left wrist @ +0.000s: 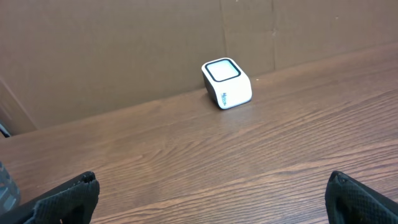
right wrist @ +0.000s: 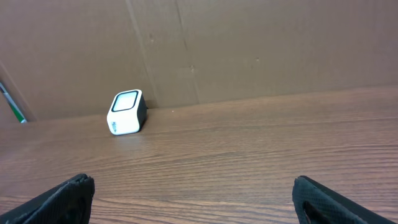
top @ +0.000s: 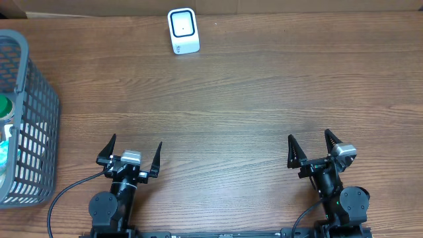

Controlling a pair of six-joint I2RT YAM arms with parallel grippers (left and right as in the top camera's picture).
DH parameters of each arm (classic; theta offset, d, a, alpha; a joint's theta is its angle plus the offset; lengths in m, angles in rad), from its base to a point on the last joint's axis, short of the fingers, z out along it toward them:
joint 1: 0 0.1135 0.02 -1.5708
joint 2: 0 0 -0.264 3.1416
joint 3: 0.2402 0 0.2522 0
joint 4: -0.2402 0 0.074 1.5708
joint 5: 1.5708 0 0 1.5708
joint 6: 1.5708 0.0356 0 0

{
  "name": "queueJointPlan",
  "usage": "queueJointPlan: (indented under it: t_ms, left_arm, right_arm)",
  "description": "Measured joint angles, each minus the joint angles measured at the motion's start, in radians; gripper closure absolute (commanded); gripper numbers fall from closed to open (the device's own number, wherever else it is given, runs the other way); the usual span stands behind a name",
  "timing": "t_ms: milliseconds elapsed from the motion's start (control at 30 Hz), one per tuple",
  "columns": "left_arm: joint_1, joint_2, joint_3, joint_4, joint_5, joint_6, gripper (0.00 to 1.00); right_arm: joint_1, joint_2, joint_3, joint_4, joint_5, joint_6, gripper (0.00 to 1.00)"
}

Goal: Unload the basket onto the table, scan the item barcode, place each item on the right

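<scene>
A small white scanner (top: 183,30) with a dark-framed window stands at the table's far edge, near the middle; it also shows as the scanner (left wrist: 227,83) in the left wrist view and the scanner (right wrist: 127,112) in the right wrist view. Items lie in a grey mesh basket (top: 33,112) at the far left, among them a green-capped one (top: 3,107), cut off by the frame edge; no barcode shows. My left gripper (top: 135,141) (left wrist: 211,180) and right gripper (top: 309,136) (right wrist: 193,181) rest near the front edge, both open wide and empty, far from the scanner.
A brown cardboard wall (right wrist: 249,50) runs along the back of the wooden table (top: 231,99), right behind the scanner. The basket stands to the left of my left arm.
</scene>
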State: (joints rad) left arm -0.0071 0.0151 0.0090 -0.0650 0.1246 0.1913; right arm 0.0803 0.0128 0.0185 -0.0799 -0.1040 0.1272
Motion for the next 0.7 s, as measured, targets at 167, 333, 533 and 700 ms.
queueJointPlan:
  t_ms: [167,333,533,700]
  left_arm:
    - [0.000,0.000,0.000,0.000,0.000,0.000,0.00]
    - [0.000,0.000,0.000,0.000,0.000,-0.005,0.00]
    - [0.000,0.000,0.028,-0.045,0.000,-0.043,0.00]
    - [0.000,0.059,0.158,-0.131,0.000,-0.062,0.00]
  right_arm:
    - [0.000,0.000,0.000,0.000,0.000,0.000,0.00]
    - [0.000,0.000,0.000,0.000,0.000,0.000,0.00]
    - [0.000,0.000,0.000,0.000,0.000,0.000,0.00]
    - [0.000,0.000,0.000,0.000,0.000,0.000,0.00]
